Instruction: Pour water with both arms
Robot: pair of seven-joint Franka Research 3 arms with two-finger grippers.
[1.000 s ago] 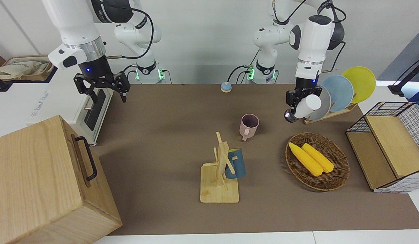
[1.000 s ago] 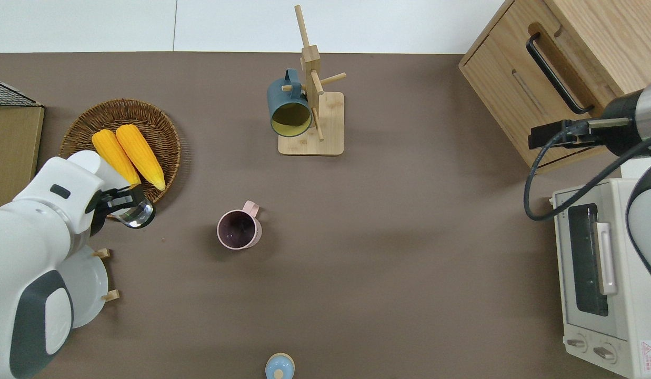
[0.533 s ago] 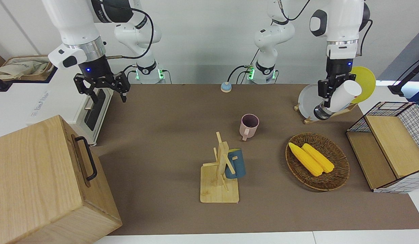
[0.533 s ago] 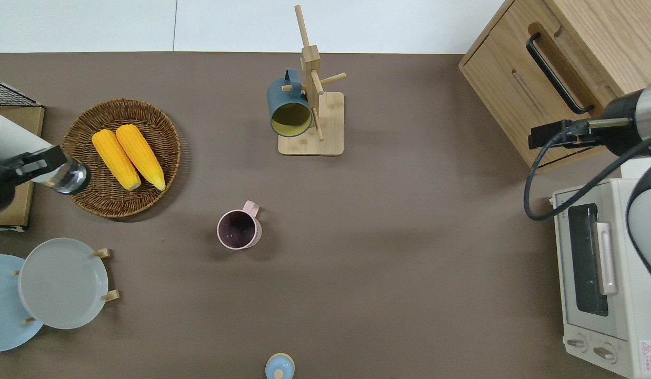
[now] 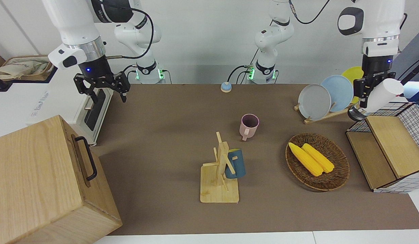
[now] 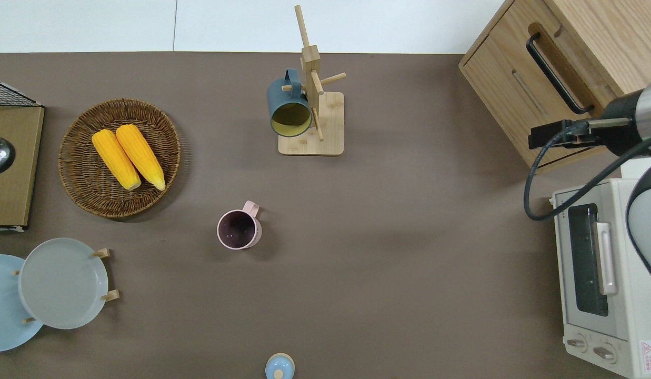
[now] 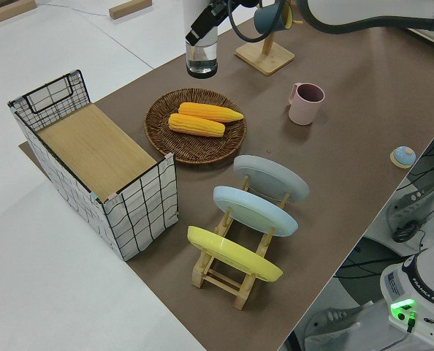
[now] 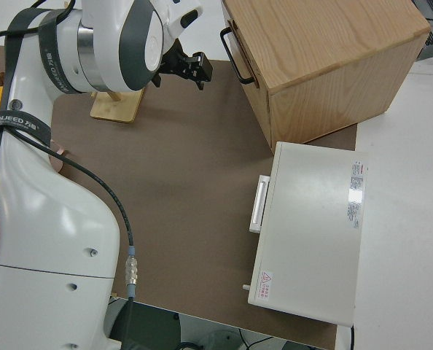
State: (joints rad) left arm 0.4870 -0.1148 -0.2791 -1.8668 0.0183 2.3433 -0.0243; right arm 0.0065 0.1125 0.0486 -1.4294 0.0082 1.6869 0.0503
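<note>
The bottle (image 5: pixel 377 97), a clear vessel with a white upper part, hung tilted in the clenched jaws of the left gripper (image 5: pixel 363 90), up in the air over the wooden lid of the wire crate (image 5: pixel 385 105) at the left arm's end of the counter (image 5: pixel 168 135). A second before, it had been over bare counter between the pink mug (image 5: pixel 249 125) and the wicker basket (image 5: pixel 335 183). Half a second before, it had reached the basket's rim on the crate's side, so the left arm had been carrying it steadily away from the mug. That suggested the pour was either finished or not being set up here. The mug's dark inside did not show whether it held water. The mug stood upright in the same spot, nearer to the robots than the mug tree (image 5: pixel 220 169) with its blue mug. The right gripper (image 5: pixel 102 88) was parked as before, jaws spread and holding nothing.
</note>
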